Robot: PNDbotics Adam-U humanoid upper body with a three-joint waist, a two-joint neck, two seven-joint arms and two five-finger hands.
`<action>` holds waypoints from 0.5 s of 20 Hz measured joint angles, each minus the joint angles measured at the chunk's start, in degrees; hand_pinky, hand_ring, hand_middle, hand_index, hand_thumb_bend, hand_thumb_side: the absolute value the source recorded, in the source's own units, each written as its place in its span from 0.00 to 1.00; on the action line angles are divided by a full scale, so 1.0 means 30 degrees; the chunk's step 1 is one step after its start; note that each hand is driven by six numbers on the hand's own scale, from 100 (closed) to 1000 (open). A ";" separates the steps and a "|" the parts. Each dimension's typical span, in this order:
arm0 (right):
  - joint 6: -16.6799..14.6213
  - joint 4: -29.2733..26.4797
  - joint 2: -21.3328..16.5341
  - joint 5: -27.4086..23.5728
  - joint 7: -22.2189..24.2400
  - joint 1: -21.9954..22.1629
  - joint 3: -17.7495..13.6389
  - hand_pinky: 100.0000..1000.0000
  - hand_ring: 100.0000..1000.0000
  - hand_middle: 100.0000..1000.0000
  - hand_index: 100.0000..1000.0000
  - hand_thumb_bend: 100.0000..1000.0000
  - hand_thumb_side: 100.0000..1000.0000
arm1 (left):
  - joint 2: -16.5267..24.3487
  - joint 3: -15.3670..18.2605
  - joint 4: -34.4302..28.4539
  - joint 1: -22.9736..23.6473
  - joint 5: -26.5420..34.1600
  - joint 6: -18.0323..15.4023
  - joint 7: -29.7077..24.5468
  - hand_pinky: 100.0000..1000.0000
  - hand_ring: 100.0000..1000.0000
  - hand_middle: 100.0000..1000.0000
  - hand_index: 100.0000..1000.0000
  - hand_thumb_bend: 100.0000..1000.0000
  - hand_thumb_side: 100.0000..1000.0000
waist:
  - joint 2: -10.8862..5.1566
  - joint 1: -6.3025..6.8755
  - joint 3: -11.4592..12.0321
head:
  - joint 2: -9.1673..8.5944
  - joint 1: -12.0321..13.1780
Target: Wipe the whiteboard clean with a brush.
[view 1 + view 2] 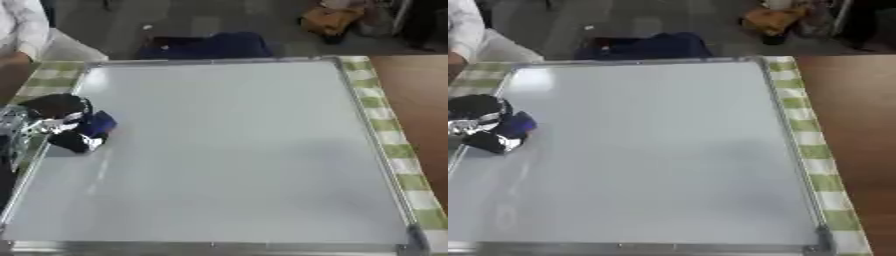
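Note:
A large whiteboard [236, 150] with a silver frame lies flat and fills most of both views; its surface looks plain white-grey with no marks that I can make out. At its left edge my left hand [63, 122], black with silver joints, has its fingers curled round a small dark blue brush [98, 123] that rests on the board. The brush sticks out to the right of the hand. My right hand shows in neither view.
A green-and-white checked cloth [385, 120] lies under the board, on a brown table [424, 100]. Beyond the far edge stand a dark blue object [210, 46] and an orange one [331, 20] on the floor. A person's white sleeve [22, 25] shows at top left.

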 measured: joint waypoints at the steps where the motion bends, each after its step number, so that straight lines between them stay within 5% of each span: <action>1: 0.0000 0.0000 0.0000 0.0000 0.0000 0.0000 0.0000 0.65 0.54 0.44 0.50 0.00 1.00 | 0.0000 0.0000 0.0002 0.0000 -0.0001 0.0027 0.0065 0.75 0.57 0.28 0.08 0.00 0.57 | -0.0001 0.0000 0.0000 | 0.0000 -0.0004; 10: 0.0000 0.0000 0.0000 -0.0005 0.0000 0.0003 -0.0001 0.65 0.54 0.44 0.50 0.00 1.00 | 0.0066 0.0000 0.0080 0.0053 -0.1082 0.0714 0.1345 0.75 0.56 0.27 0.08 0.00 0.56 | -0.0056 0.0000 0.0075 | -0.0001 -0.0036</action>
